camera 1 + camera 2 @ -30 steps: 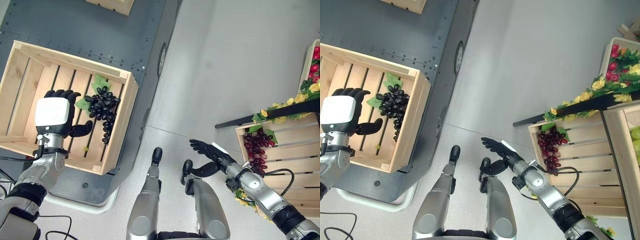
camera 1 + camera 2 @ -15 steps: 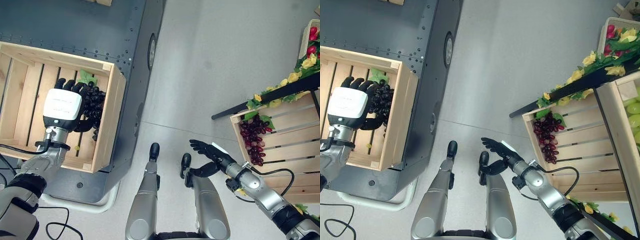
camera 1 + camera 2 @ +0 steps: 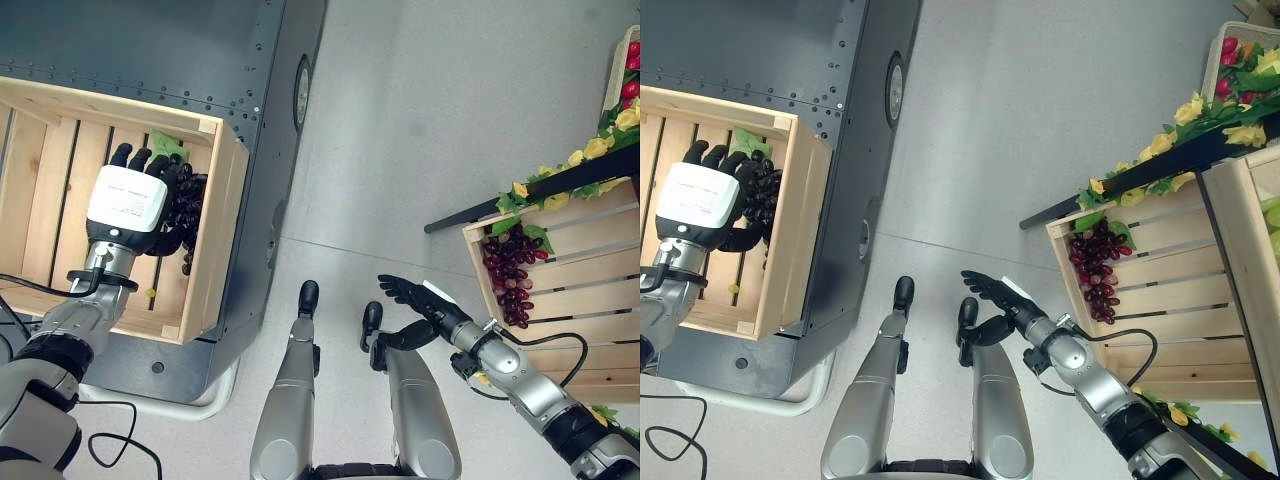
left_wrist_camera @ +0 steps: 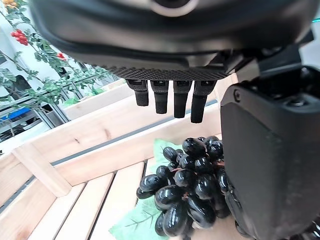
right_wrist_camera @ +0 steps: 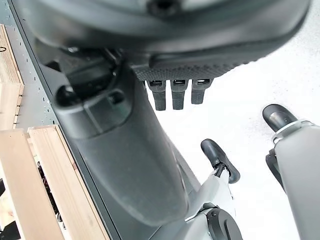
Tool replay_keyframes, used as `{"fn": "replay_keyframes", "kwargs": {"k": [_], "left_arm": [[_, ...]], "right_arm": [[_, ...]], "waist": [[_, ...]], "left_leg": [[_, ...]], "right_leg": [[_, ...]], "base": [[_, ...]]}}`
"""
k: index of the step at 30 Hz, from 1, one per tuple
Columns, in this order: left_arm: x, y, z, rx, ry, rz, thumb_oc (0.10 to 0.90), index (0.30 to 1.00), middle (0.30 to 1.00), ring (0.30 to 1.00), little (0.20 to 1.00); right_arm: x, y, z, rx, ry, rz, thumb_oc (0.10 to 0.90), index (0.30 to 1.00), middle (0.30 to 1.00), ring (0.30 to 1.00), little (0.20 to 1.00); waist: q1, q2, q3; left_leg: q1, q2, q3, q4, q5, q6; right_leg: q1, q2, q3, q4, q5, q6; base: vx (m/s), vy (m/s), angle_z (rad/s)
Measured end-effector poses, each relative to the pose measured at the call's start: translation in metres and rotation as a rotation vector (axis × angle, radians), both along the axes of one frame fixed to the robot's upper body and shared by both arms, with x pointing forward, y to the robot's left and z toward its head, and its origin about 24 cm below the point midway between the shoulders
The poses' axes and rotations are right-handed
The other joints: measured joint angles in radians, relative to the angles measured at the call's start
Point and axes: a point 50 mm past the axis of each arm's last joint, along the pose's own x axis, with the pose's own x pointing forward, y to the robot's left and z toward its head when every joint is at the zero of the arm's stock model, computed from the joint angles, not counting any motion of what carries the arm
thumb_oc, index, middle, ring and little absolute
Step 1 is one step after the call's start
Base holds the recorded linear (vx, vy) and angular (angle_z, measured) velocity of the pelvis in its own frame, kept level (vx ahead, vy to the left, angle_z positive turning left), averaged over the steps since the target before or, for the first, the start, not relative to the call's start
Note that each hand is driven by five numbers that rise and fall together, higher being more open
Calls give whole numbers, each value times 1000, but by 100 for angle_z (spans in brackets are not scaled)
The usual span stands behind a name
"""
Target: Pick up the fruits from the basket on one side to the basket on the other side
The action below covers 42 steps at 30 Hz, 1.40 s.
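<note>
We note the left hand (image 3: 126,195) inside the left wooden crate (image 3: 222,230), fingers relaxed over black grapes (image 4: 192,187) without gripping. The right hand (image 3: 420,305) hangs empty above the floor (image 3: 430,120), fingers spread wide

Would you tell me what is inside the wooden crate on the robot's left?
Inside the wooden crate lies a bunch of black grapes on green leaves. The open left hand hovers over it, covering part of the bunch from above. Bare slats make up the rest.

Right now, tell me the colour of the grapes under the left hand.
Black grapes, clearest in the left wrist view.
</note>
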Motion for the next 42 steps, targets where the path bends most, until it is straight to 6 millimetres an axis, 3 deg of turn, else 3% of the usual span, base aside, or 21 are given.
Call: {"fn": "replay_keyframes", "kwargs": {"k": [12,23,30,32,33,34,38,42], "left_arm": [[9,-4,10,88,36,-11,800,900,900,900,900],[15,-5,13,122,209,13,800,900,900,900,900],[26,-10,35,150,236,37,800,900,900,900,900],[28,-12,38,149,239,41,493,439,439,439,439],[28,-12,39,149,239,43,493,439,439,439,439],[29,-12,41,150,234,44,400,300,300,300,300],[32,-14,50,154,217,56,400,300,300,300,300],[32,-9,47,174,253,102,400,300,300,300,300]], "right_arm": [[1,-1,1,-1,-11,-17,800,900,900,900,900],[1,-1,2,0,-15,-23,800,900,900,900,900],[2,0,4,1,-28,-30,800,900,900,900,900],[2,-2,5,-1,-36,-43,800,900,900,900,900],[3,-2,5,-1,-38,-48,800,900,900,900,900],[3,-2,5,-1,-42,-55,800,900,900,900,900],[4,-2,7,-1,-49,-58,800,900,900,900,900],[4,-2,7,-1,-52,-59,800,900,900,900,900]], "waist": [[-3,-13,5],[-30,-15,5],[-33,-15,5],[-34,-15,5],[-36,-15,5],[-36,-15,5],[-39,-15,5],[-53,-15,5]], "left_leg": [[-19,-1,4,10,-2,4],[-24,-4,15,10,-8,11],[-38,-2,30,7,-10,15],[-41,-2,30,5,-10,17],[-41,-2,30,5,-10,17],[-43,-2,31,5,-8,21],[-44,-3,32,4,-8,22],[-43,-2,32,4,-8,22]], "right_leg": [[-12,-2,-2,-2,3,2],[-12,-4,6,-19,13,10],[-23,-3,10,-30,14,20],[-23,-3,10,-36,18,17],[-23,-3,10,-37,18,17],[-23,-3,9,-37,18,18],[-21,-4,7,-38,19,18],[-20,-4,5,-38,19,18]], "base": [[-1,17,1],[8,41,-2],[-2,3,0],[0,0,0],[0,0,0],[0,0,0],[-3,-1,1],[0,0,0]]}}
